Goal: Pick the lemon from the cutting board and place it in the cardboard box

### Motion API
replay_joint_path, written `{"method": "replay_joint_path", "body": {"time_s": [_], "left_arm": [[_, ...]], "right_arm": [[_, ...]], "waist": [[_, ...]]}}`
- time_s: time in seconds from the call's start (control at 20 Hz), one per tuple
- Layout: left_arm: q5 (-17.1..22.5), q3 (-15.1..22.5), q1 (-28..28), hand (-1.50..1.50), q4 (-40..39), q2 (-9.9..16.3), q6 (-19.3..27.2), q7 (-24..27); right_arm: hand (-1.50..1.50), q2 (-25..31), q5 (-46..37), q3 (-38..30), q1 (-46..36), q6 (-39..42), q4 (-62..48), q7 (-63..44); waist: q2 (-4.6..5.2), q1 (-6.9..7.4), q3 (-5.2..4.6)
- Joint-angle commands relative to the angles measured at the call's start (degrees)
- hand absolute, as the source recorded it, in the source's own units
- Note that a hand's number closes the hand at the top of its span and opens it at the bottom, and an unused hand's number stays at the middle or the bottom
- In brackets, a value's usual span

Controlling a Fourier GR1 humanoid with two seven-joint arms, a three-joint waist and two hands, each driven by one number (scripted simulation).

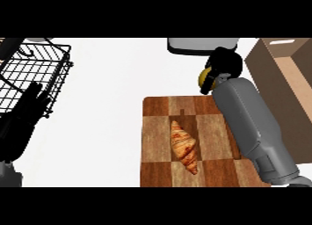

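**Lemon up off the board**

The right hand (223, 66) is curled round the lemon (204, 77), holding it beyond the cutting board (159, 132), just beside the cardboard box (294, 88). A croissant (184, 147) lies on the board. Left hand (19, 118) rests open at the left edge, by the wire rack (28, 74)

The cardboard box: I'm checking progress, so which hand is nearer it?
Right. The right hand, curled round the lemon, is just beside the cardboard box; the left hand is far across the counter.

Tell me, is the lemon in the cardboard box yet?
Not yet. The right robot hand is curled round the lemon, beyond the cutting board and left of the cardboard box.
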State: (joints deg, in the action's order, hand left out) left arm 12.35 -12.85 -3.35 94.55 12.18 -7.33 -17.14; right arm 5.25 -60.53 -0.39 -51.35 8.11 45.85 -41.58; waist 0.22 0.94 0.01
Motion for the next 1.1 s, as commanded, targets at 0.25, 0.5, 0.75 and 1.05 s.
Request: {"method": "replay_joint_path", "body": {"time_s": [0.25, 0.5, 0.75, 1.05], "left_arm": [[-0.69, -0.7, 1.19, 0.0, 0.09, 0.55, -0.27, 1.02], [-1.78, 1.79, 2.51, 0.0, 2.16, -2.19, 1.18, 0.03], [-1.37, -0.23, 2.43, 0.0, -0.89, -1.37, 0.52, 2.21], [-0.64, -0.48, 1.94, 0.0, 0.74, -0.75, 0.26, 0.46]], "right_arm": [[1.5, 0.23, -6.08, 3.53, -8.78, -1.17, 10.38, -7.89], [1.5, 4.77, -8.48, 2.26, -12.77, 3.4, 18.62, -14.36], [1.5, 6.19, -12.1, 1.99, -11.42, 4.34, 23.09, -19.14], [1.5, 13.13, -11.31, -2.86, -8.21, 8.76, 28.88, -17.51]], "waist": [[-0.44, -0.65, -0.04], [-0.67, -1.23, -0.01], [-0.46, -1.14, -0.02], [-0.55, -1.37, 0.0]]}}
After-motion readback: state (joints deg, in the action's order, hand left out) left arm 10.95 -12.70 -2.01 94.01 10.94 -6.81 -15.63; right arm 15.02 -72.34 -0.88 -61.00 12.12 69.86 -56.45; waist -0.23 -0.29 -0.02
